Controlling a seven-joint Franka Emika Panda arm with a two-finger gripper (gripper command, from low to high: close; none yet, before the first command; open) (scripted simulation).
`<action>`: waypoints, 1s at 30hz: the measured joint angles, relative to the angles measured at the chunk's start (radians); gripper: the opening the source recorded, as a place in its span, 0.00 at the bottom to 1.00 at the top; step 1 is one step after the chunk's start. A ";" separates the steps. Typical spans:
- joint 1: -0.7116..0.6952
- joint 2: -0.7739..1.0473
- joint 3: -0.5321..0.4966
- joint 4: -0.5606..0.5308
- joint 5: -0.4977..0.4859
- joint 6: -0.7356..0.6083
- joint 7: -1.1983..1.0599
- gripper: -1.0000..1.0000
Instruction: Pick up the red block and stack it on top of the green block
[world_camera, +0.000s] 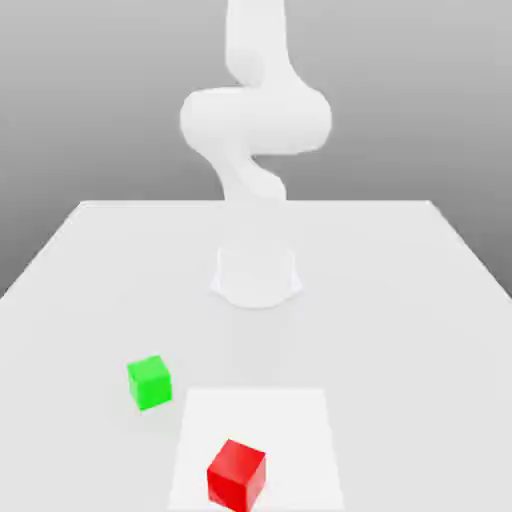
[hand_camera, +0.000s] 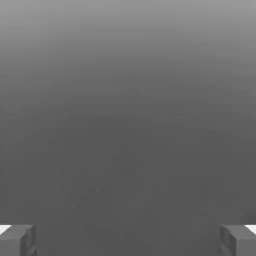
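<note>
Pincer (hand_camera: 128, 241) wide open, white arm (world_camera: 256, 120) upright and bent

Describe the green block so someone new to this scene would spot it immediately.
On the big pale table stands a white robot arm; nearer the camera lies a white square patch. Just off that patch, toward the exterior view's left, sits a small bright green block. Its color and bare-table spot distinguish it from the red block on the patch.

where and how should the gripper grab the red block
Probably best from straight above, closing on two opposite upright side faces of the red block. It is a plain cube sitting flat, with nothing against its sides. It looks turned relative to the white square, so the gripper should likely twist to match those faces.
</note>
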 joint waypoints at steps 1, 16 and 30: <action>-0.008 0.039 0.006 -0.007 -0.002 0.015 0.017 0.50; -0.083 0.586 0.052 -0.105 -0.041 0.225 0.258 0.50; -0.078 1.084 0.029 -0.138 -0.045 0.494 0.390 0.00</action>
